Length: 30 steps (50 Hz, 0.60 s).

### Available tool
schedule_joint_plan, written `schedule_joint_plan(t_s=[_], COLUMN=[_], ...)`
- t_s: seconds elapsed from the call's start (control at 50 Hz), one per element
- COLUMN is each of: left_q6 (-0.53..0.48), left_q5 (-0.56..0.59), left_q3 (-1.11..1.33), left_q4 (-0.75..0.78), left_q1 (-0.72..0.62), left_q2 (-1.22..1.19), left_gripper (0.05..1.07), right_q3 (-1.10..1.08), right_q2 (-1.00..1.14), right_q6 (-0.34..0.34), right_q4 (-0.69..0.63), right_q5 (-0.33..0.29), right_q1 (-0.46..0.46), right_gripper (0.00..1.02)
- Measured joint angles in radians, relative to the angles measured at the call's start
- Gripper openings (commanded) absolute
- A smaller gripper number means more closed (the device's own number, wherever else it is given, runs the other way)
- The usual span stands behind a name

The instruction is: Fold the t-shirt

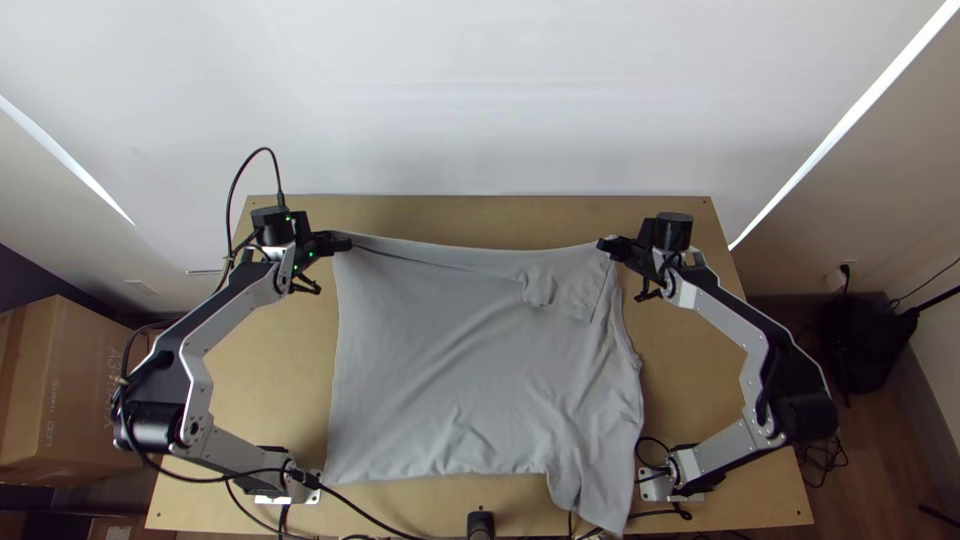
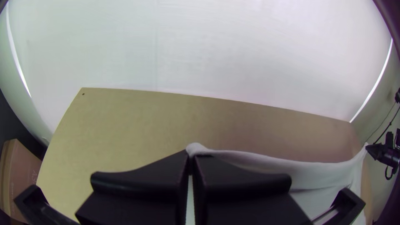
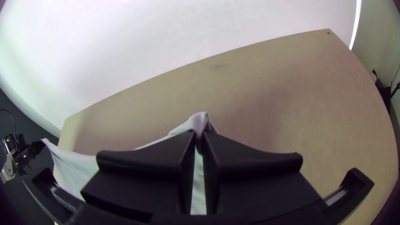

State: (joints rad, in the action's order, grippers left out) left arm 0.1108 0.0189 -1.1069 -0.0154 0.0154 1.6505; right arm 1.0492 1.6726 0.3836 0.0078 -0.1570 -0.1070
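The light grey t-shirt (image 1: pixel 430 370) lies spread over the table, its far edge stretched between both grippers, with a small bunched flap near the far right part and a piece hanging past the near edge at right. At its far left corner my left gripper (image 1: pixel 345 243) is shut on the cloth. My right gripper (image 1: pixel 603 243) is shut on the far right corner. In the left wrist view, shirt fabric (image 2: pixel 196 149) is pinched by my left gripper (image 2: pixel 191 156). Cloth (image 3: pixel 199 121) pokes out between the tips of my right gripper (image 3: pixel 200 135) in the right wrist view.
The wooden table (image 1: pixel 480 225) shows a bare strip along its far edge and at both sides. Black cables (image 1: pixel 370 515) run along the near edge. A cardboard box (image 1: pixel 75 390) stands off the table at left.
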Motion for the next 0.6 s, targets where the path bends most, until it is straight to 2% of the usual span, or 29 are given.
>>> schedule_joint_plan(t_s=[0.3, 0.6], left_q6=[-0.008, -0.007], left_q5=[0.000, 0.000], left_q3=[-0.225, -0.446], left_q4=[-0.003, -0.066], left_q1=[0.024, 0.032], left_q2=[0.226, 0.402], left_gripper=[0.08, 0.08], right_q3=[0.246, 0.526], right_q2=[0.241, 0.469], right_q6=[-0.025, -0.025], right_q4=[-0.003, -0.079], right_q5=[-0.011, -0.015], right_q1=[0.024, 0.024], right_gripper=[0.02, 0.02])
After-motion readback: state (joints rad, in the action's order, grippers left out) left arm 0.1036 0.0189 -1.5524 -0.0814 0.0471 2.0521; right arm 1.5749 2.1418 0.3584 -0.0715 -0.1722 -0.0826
